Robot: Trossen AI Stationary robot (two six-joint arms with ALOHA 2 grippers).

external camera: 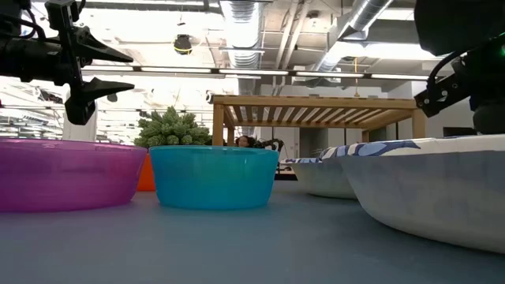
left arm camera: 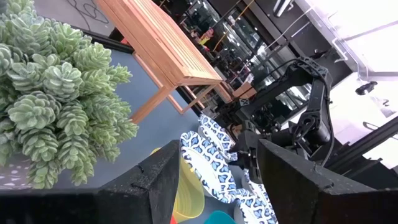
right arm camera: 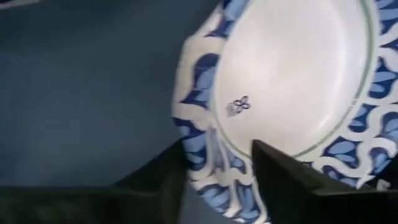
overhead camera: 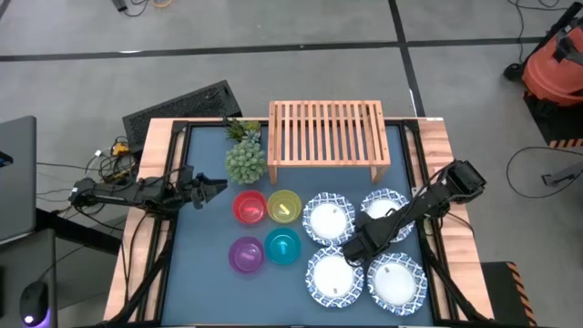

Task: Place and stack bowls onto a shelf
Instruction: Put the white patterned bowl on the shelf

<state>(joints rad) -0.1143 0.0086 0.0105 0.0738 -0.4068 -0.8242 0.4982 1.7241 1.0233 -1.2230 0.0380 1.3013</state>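
While my left jaws [overhead camera: 221,187] wait parted at the left edge of the desk [overhead camera: 209,273], beside the green plant [overhead camera: 245,161], the coming move rests with my right jaws [overhead camera: 351,248]. They stand apart, straddling the rim of a white bowl [right arm camera: 292,81], one finger inside the wall and one outside, not yet pinched as far as I can judge. That bowl sits among the four blue-rimmed white ones, right of the red [overhead camera: 249,207], yellow [overhead camera: 284,206], purple [overhead camera: 246,254] and teal [overhead camera: 282,245] bowls. From here the shelf [overhead camera: 326,132] lies beyond the bowls at the back of the desk, its slatted top bare.
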